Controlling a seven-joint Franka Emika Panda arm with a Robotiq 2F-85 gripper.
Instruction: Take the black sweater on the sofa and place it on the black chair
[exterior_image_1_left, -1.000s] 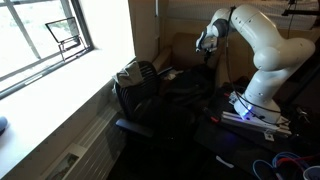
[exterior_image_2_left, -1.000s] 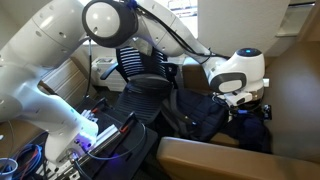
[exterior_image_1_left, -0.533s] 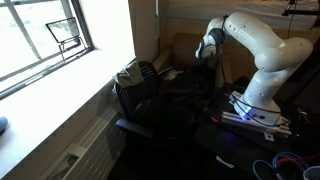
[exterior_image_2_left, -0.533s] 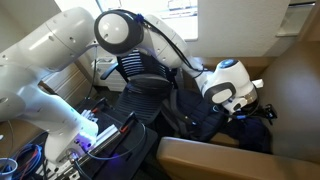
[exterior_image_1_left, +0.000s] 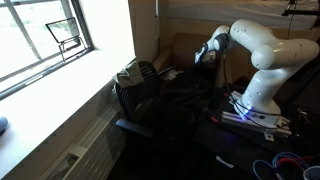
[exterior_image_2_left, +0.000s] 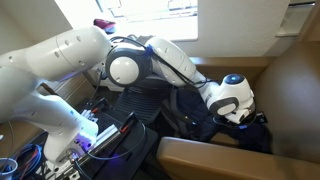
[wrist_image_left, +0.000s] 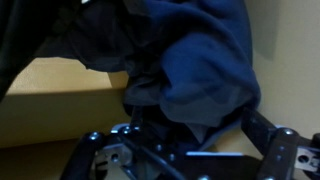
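The room is dim, lit by a wide window (exterior_image_1_left: 45, 40) with a pale sill (exterior_image_1_left: 60, 95) below it. At the far side stands the sofa (exterior_image_1_left: 182, 45), tan-brown and boxy. Its thick padded walls show in an exterior view (exterior_image_2_left: 290, 90), and a strip of its tan upholstery shows in the wrist view (wrist_image_left: 60, 90).

The black sweater (exterior_image_2_left: 200, 115) lies rumpled on the sofa seat, a dark heap between the cushioned sides. In the wrist view the cloth (wrist_image_left: 200, 60) fills the upper part of the picture and bunches down toward the camera.

Your hand (exterior_image_2_left: 243, 118) is low over that heap, at its edge nearest the sofa's back wall. In the wrist view your hand (wrist_image_left: 185, 150) has its fingers (wrist_image_left: 95, 150) spread wide apart, one at each side of the picture. A fold of the sweater sits in the gap between them, but they are not clamped on it. In an exterior view your hand (exterior_image_1_left: 205, 57) hangs in front of the sofa.

The black chair (exterior_image_1_left: 150, 85) stands just beside the sofa, near the window. Its seat (exterior_image_2_left: 140, 100) is partly hidden by your white arm (exterior_image_2_left: 125, 68).

The arm's base (exterior_image_1_left: 255, 115) glows purple along one edge and is too blurred to read any marking. Coiled cables (exterior_image_1_left: 285, 165) lie on the black table nearby.
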